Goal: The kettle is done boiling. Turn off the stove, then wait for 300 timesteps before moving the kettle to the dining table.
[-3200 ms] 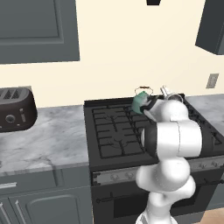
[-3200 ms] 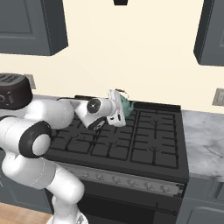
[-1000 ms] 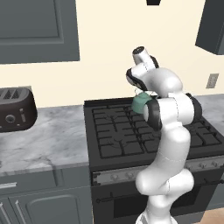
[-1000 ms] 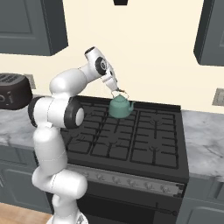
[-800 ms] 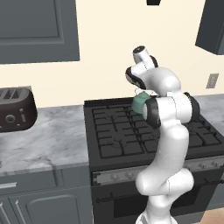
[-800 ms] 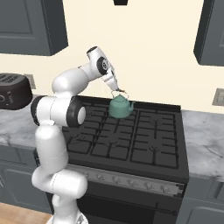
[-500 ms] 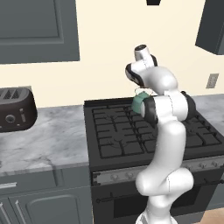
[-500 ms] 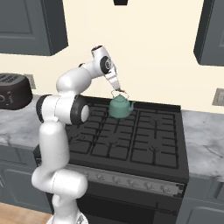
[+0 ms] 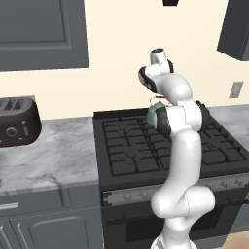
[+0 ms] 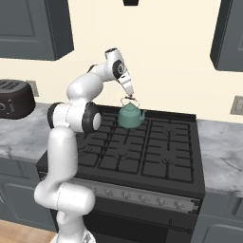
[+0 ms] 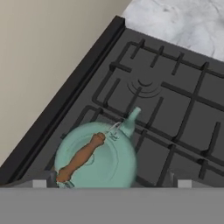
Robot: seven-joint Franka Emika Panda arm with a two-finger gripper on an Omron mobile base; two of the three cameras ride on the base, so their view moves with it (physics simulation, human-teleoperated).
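While our claw (image 10: 130,96) hangs with its fingers wide apart and holding nothing, we see the kettle (image 10: 130,115) directly below it, apart from it, standing on a rear grate of the stove (image 10: 156,152). Under the claw the kettle's brown handle grip (image 11: 81,157) lies across the lid.
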